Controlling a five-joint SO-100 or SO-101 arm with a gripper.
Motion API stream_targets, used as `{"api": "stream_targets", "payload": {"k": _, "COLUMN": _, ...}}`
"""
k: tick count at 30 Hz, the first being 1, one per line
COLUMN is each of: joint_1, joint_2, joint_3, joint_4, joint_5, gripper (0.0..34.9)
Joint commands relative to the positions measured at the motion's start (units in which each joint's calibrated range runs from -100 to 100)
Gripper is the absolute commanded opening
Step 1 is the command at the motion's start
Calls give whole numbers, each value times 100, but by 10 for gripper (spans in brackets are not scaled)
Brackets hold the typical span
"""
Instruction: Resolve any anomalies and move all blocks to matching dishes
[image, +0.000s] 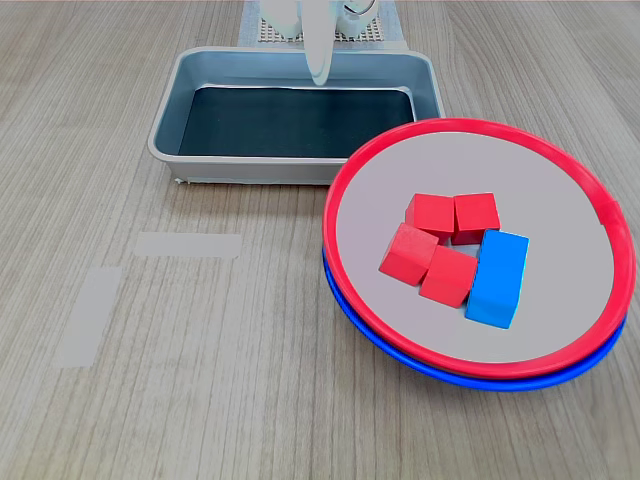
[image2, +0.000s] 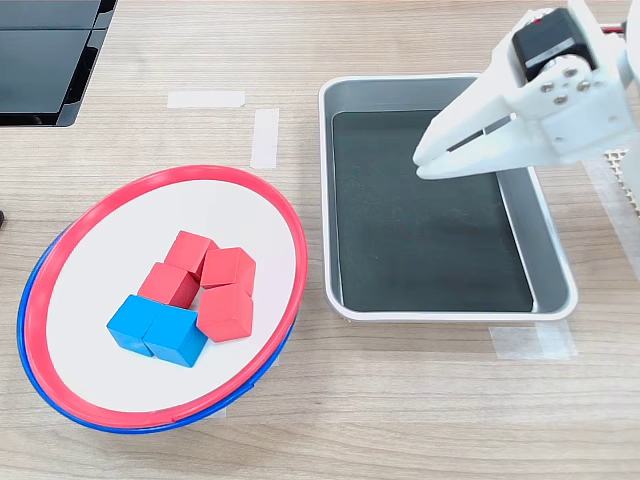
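The white plastic gripper (image2: 428, 165) hangs over the rectangular grey metal tray (image2: 340, 200), jaws nearly closed on nothing. The red-rimmed round dish (image: 345, 190) sits stacked in the blue-rimmed dish (image: 400, 352) on the wooden bench (image: 200, 400), holding four red cubes (image: 432, 213) and two blue cubes (image: 498, 278) clustered together.

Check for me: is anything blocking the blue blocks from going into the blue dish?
Yes. The red-rimmed dish is stacked on the blue-rimmed dish, covering its inside. All the blocks, including the blue blocks, lie in the red one. The gripper hangs over the tray.
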Motion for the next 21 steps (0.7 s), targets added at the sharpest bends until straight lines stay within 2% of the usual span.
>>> {"api": "stream_targets", "payload": {"k": 1, "joint_1": -303, "joint_2": 1314, "joint_3": -1357, "joint_4": -23, "joint_5": 107, "gripper": 24}}
{"api": "stream_targets", "payload": {"k": 3, "joint_1": -510, "joint_2": 2260, "joint_3": -2294, "joint_4": 266, "joint_5": 405, "gripper": 34}}
{"api": "stream_targets", "payload": {"k": 5, "joint_1": -745, "joint_2": 4060, "joint_3": -3833, "joint_4": 497, "joint_5": 615, "gripper": 88}}
{"api": "stream_targets", "payload": {"k": 7, "joint_1": -905, "joint_2": 5245, "joint_3": -4898, "joint_4": 530, "joint_5": 733, "gripper": 108}}
{"api": "stream_targets", "payload": {"k": 15, "joint_1": -1244, "joint_2": 7633, "joint_3": -6855, "joint_4": 373, "joint_5": 1089, "gripper": 130}}
{"api": "stream_targets", "payload": {"k": 18, "joint_1": -1301, "joint_2": 8051, "joint_3": -7019, "joint_4": 299, "joint_5": 1221, "gripper": 135}}
{"api": "stream_targets", "payload": {"k": 21, "joint_1": -1310, "joint_2": 8401, "joint_3": -7046, "joint_4": 183, "joint_5": 1338, "gripper": 125}}
